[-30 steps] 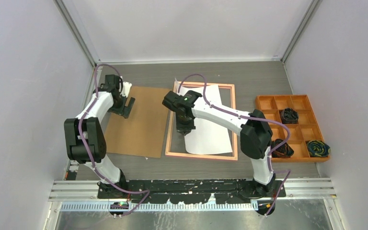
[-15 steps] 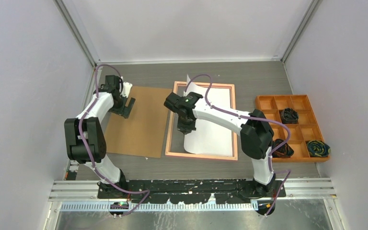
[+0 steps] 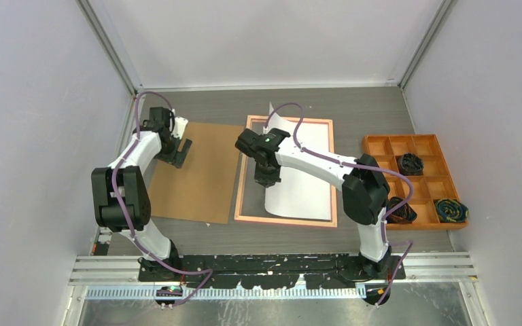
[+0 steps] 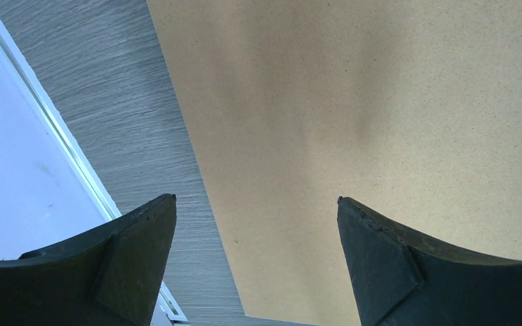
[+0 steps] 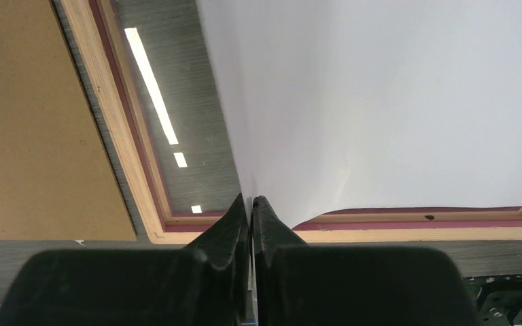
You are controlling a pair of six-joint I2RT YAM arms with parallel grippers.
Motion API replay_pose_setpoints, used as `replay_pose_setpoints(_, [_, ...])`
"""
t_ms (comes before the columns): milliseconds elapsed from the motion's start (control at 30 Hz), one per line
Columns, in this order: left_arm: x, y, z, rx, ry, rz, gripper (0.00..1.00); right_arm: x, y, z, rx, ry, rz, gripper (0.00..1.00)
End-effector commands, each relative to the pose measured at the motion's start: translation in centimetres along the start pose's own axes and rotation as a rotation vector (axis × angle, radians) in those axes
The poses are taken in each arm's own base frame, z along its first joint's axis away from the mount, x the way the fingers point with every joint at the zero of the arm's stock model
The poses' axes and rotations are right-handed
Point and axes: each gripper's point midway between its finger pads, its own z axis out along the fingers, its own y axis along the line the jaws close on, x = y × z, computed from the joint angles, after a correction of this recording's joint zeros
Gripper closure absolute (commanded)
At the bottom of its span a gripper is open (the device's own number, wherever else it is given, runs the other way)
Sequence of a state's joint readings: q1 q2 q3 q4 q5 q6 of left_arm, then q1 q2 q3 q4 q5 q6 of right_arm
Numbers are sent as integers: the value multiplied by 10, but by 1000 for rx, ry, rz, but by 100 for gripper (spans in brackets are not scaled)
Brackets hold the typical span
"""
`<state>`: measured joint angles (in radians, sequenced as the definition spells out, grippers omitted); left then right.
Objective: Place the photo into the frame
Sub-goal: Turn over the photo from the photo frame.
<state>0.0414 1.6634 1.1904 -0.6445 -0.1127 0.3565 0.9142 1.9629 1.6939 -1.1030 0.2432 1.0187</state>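
The photo [image 3: 304, 178] lies white back up inside the frame [image 3: 247, 193], its left edge lifted. My right gripper [image 3: 266, 180] is shut on that left edge. In the right wrist view the fingers [image 5: 234, 224] pinch the white sheet [image 5: 394, 102] above the frame's tan wooden edge [image 5: 119, 163] and its clear pane [image 5: 177, 102]. My left gripper [image 3: 182, 153] is open and empty over the far left corner of the brown backing board [image 3: 197, 170]; the left wrist view shows its fingertips [image 4: 146, 234] apart above the board [image 4: 353, 102].
An orange compartment tray [image 3: 379, 145] with dark coiled items stands at the right. White walls close in the table on the left, back and right. A wall rail [image 4: 54, 129] runs close beside the left gripper.
My right gripper has moved slightly toward the far side, dragging the photo's left edge with it. The sheet has turned squarer to the frame. The left arm has not moved.
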Motion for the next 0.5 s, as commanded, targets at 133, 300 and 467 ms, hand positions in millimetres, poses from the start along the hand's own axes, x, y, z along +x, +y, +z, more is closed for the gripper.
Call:
replay_pose_setpoints(133, [-9, 12, -12, -42, -44, 16, 10, -19, 10, -13, -74, -57, 14, 56])
replay_pose_setpoints(300, [-10, 12, -11, -39, -43, 26, 10, -19, 14, -15, -103, -52, 0, 31])
replay_pose_setpoints(467, [-9, 13, -10, -46, -34, 26, 10, -18, 22, -19, -173, -62, -3, 0])
